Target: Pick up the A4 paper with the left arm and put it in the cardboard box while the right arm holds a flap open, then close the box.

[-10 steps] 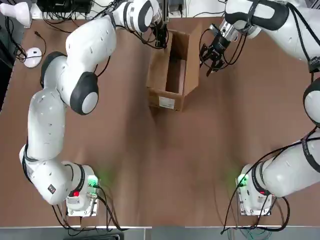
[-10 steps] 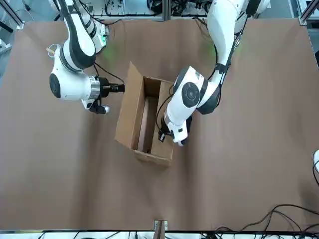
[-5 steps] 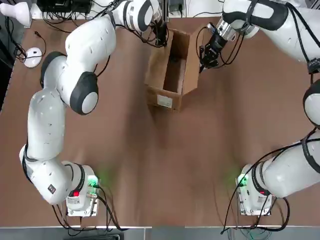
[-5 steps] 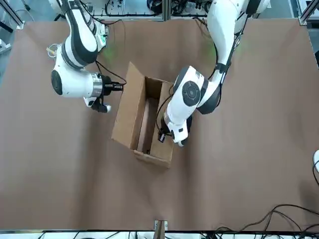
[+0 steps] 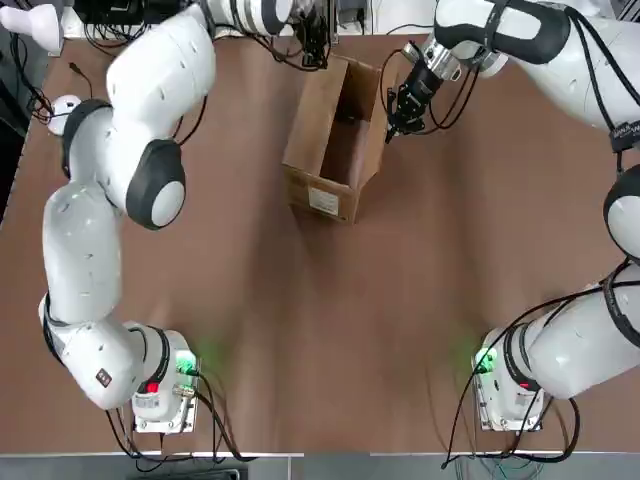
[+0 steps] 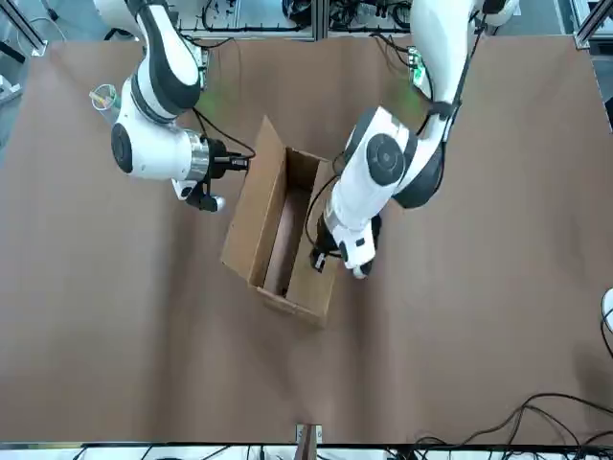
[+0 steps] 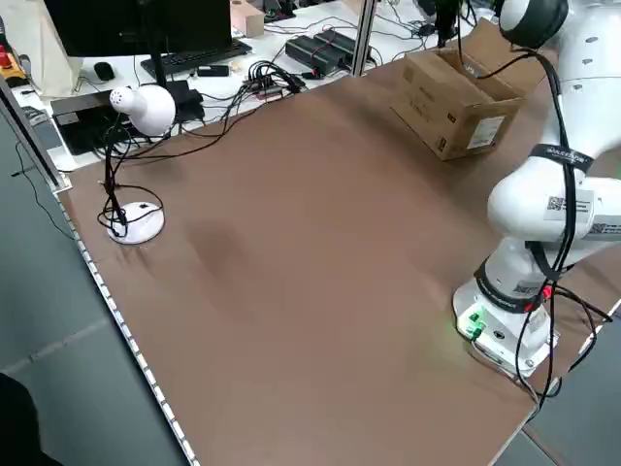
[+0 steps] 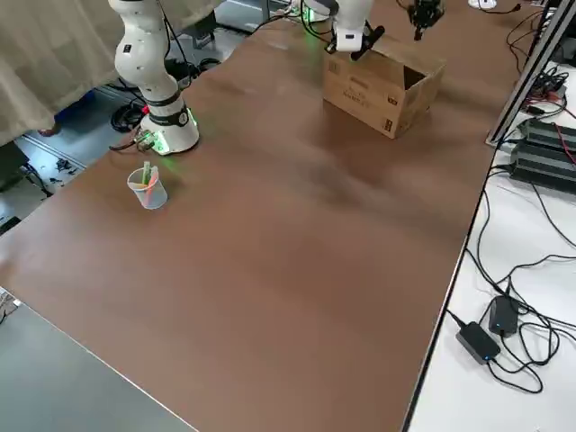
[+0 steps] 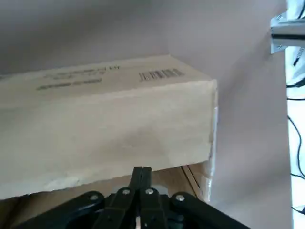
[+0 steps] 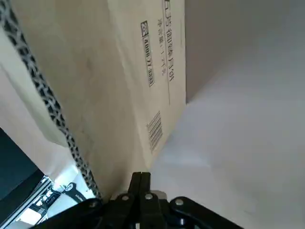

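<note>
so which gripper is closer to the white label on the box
Right. The right gripper sits shut against the cardboard box at its right wall, partway along from the white label. The left gripper, also shut, is at the box's far end, opposite the label.

Overhead and front views, box (image 5: pixel 335 140) shared.

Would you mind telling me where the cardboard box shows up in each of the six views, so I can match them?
Top view: cardboard box, upper centre.
Front view: box, centre.
Left side view: box, upper right.
Right side view: box, upper right of centre.
Left wrist view: its wall fills the middle.
Right wrist view: its printed wall fills the left.
Shared landmark: the box's white label, also in the left side view.
</note>
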